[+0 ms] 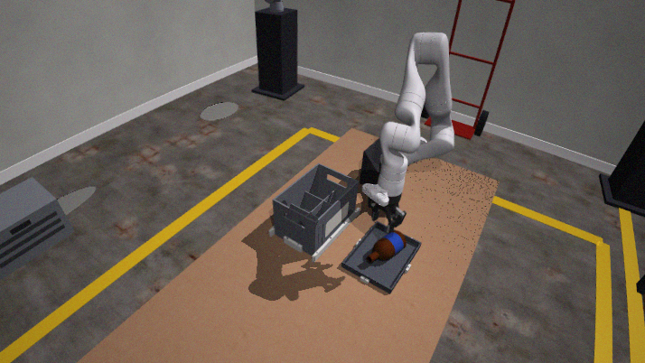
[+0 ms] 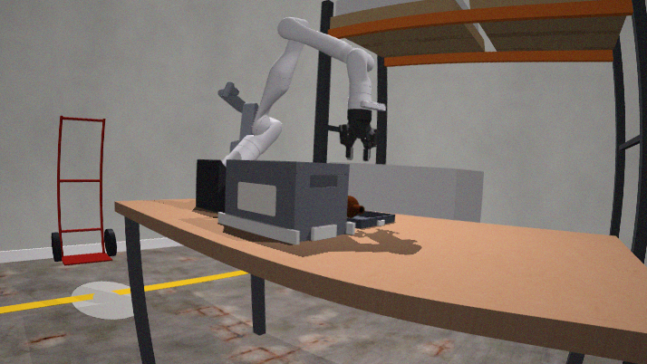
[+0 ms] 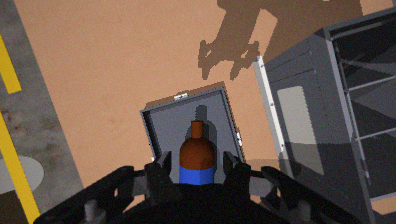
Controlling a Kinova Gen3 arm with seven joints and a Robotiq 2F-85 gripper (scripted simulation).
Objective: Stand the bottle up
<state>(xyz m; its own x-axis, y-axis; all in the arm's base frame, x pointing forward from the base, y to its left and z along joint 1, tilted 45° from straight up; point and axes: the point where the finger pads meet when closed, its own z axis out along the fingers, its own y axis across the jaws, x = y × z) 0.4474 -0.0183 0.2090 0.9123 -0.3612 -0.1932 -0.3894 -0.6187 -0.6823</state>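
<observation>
A brown bottle with a blue band lies on its side on the dark grey tray. In the top view its neck points to the lower left; in the wrist view it points up the picture. The crate partly hides it in the exterior view. My gripper is partly open and empty, pointing down, well above the bottle. In the wrist view its fingers appear on either side of the bottle's body. The bottle's base end is hidden there.
A tall grey crate with dividers stands beside the tray, a narrow gap between them. It rises far above the tray's low rim. Both stand on the brown table.
</observation>
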